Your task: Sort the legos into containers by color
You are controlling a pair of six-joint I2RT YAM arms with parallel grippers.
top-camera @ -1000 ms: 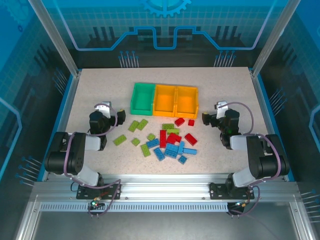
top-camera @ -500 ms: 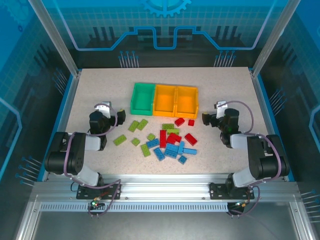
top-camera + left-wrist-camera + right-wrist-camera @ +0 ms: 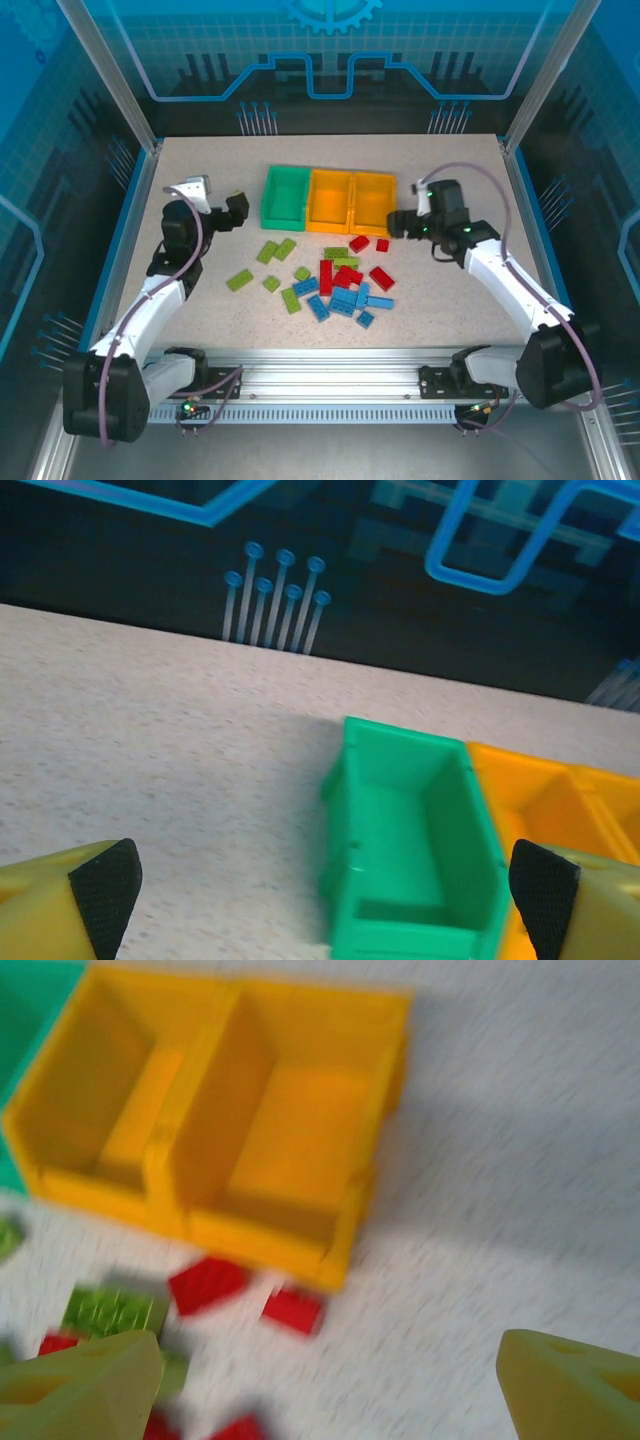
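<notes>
Three joined bins stand at the table's middle back: a green bin (image 3: 284, 196), a middle orange bin (image 3: 330, 201) and a right orange bin (image 3: 373, 203). In front of them lie loose legos: lime green ones (image 3: 276, 250) on the left, red ones (image 3: 381, 278) in the middle and right, blue ones (image 3: 345, 300) nearest. My left gripper (image 3: 236, 208) hovers just left of the green bin (image 3: 415, 840), open and empty (image 3: 325, 900). My right gripper (image 3: 398, 224) is beside the right orange bin (image 3: 300, 1140), open (image 3: 330, 1400) above two red bricks (image 3: 293, 1310).
Bare table lies left of the green bin and right of the orange bins. A metal frame and dark walls with blue patterns enclose the table. A lime green brick (image 3: 115, 1312) lies by the right gripper's left finger (image 3: 80, 1390).
Both arms have unfolded from their rest pose. The left gripper rose toward the green bin, and the right gripper swung left toward the right orange bin. The legos have not moved.
</notes>
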